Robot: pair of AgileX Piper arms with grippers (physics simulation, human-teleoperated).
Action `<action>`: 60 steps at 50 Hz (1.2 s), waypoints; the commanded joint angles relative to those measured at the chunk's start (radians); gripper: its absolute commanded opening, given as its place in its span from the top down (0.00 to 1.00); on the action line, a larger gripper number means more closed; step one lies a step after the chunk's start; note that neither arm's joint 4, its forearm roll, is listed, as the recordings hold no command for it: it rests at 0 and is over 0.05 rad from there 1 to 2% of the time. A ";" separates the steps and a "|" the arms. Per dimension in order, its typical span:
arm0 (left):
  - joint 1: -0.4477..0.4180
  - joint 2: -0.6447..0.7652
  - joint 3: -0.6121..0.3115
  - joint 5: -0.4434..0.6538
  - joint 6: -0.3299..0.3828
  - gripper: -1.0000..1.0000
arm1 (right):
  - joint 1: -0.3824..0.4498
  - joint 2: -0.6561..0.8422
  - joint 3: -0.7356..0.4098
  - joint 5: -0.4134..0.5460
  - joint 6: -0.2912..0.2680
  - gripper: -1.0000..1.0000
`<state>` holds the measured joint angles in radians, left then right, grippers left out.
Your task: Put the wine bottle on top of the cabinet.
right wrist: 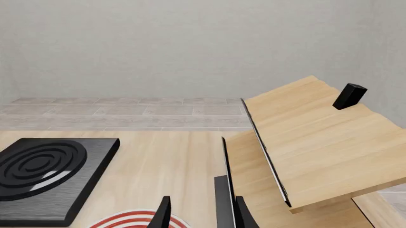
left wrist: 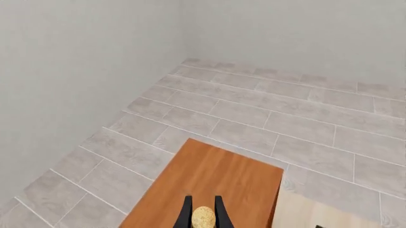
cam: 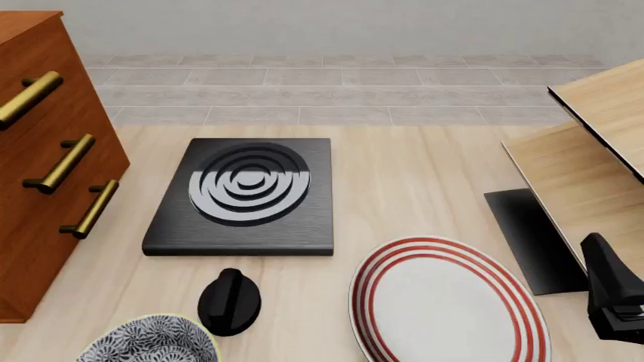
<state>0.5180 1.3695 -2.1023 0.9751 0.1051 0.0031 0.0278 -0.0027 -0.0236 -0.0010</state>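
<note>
Grey tiled floor [left wrist: 266, 109] surrounds the cabinet [left wrist: 209, 190]; left end effector [left wrist: 203, 216] pinches the wine bottle [left wrist: 203, 217].

1. The wine bottle [left wrist: 202, 217] shows only its rounded gold-tan cap in the left wrist view, sitting between the two dark fingers of the left hand [left wrist: 202, 213] above the cabinet's top. Its body and label are out of sight.
2. The cabinet [cam: 45, 162] is a large reddish-brown wooden chest standing at the table's left edge in the front view, with three brass bar handles on its drawer fronts and a flat top.
</note>
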 commanded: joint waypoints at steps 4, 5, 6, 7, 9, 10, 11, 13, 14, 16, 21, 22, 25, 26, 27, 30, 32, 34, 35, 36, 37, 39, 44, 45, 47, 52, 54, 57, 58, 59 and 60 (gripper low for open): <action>0.004 -0.038 0.097 -0.002 0.021 1.00 | 0.000 0.001 0.000 0.000 0.000 0.00; 0.006 -0.035 0.097 -0.003 0.023 1.00 | 0.000 0.000 0.000 0.000 0.000 0.00; -0.002 -0.042 0.106 0.001 0.027 1.00 | 0.000 0.000 0.000 0.000 0.000 0.00; -0.003 -0.043 0.109 0.001 0.023 1.00 | 0.000 -0.001 0.000 0.000 0.000 0.00; -0.002 -0.048 0.123 -0.003 0.023 1.00 | 0.000 0.000 0.000 0.000 0.000 0.00; -0.003 -0.052 0.135 -0.006 0.024 1.00 | 0.000 0.000 0.000 0.000 0.000 0.00; -0.002 -0.055 0.142 -0.009 0.025 1.00 | 0.000 0.000 0.000 0.000 0.000 0.00; 0.001 -0.056 0.150 -0.013 0.024 1.00 | 0.000 0.000 0.000 0.000 0.000 0.00; 0.003 -0.059 0.167 -0.020 0.026 1.00 | 0.000 0.000 0.000 0.000 0.000 0.00; 0.008 -0.061 0.190 -0.031 0.027 1.00 | 0.000 0.000 0.000 0.000 0.000 0.00; 0.006 -0.072 0.226 -0.047 0.027 1.00 | 0.000 0.000 0.000 0.000 0.000 0.00; 0.007 -0.071 0.223 -0.047 0.026 1.00 | 0.000 0.000 0.000 0.000 0.000 0.00; 0.007 -0.075 0.235 -0.055 0.027 1.00 | 0.000 0.000 0.000 0.000 0.000 0.00; 0.009 -0.074 0.234 -0.057 0.031 1.00 | 0.000 0.000 0.000 0.000 0.000 0.00; 0.011 -0.072 0.231 -0.057 0.032 1.00 | 0.000 0.000 0.000 0.000 0.000 0.00; 0.024 -0.057 0.205 -0.053 0.033 1.00 | 0.000 0.000 0.000 0.000 0.000 0.00; 0.025 -0.053 0.194 -0.053 0.031 1.00 | 0.000 -0.001 0.000 0.000 0.000 0.00; 0.024 -0.053 0.194 -0.052 0.029 1.00 | 0.000 0.000 0.000 0.000 0.000 0.00; 0.019 -0.057 0.199 -0.052 0.032 1.00 | 0.000 0.000 0.000 0.000 0.000 0.00; 0.018 -0.059 0.198 -0.052 0.034 1.00 | 0.000 0.000 0.000 0.000 0.000 0.00; 0.017 -0.059 0.197 -0.051 0.034 1.00 | 0.000 0.000 0.000 0.000 0.000 0.00; 0.013 -0.060 0.193 -0.051 0.038 1.00 | 0.000 0.000 0.000 0.000 0.000 0.00; 0.002 -0.064 0.178 -0.041 0.036 0.00 | 0.000 0.000 0.000 0.000 0.000 0.00; 0.001 -0.066 0.178 -0.043 0.035 0.00 | 0.000 0.001 0.000 0.000 0.000 0.00; 0.000 -0.069 0.180 -0.047 0.033 0.00 | 0.000 0.000 0.000 0.000 0.000 0.00; -0.001 -0.070 0.159 -0.038 0.038 0.00 | 0.000 0.000 0.000 0.000 0.000 0.00; -0.002 -0.067 0.141 -0.029 0.040 0.00 | 0.000 0.000 0.000 0.000 0.000 0.00; -0.006 -0.061 0.109 -0.012 0.036 0.00 | 0.000 0.000 0.000 0.000 0.000 0.00; -0.005 -0.058 0.096 -0.009 0.033 0.00 | 0.000 0.000 0.000 0.000 0.000 0.00; -0.004 -0.059 0.087 -0.009 0.031 0.00 | 0.000 0.000 0.000 0.000 0.000 0.00; -0.001 -0.060 0.080 -0.014 0.028 0.00 | 0.000 0.000 0.000 0.000 0.000 0.00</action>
<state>0.5177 1.3019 -1.9686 0.9436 0.1379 0.0031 0.0279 -0.0027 -0.0236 -0.0010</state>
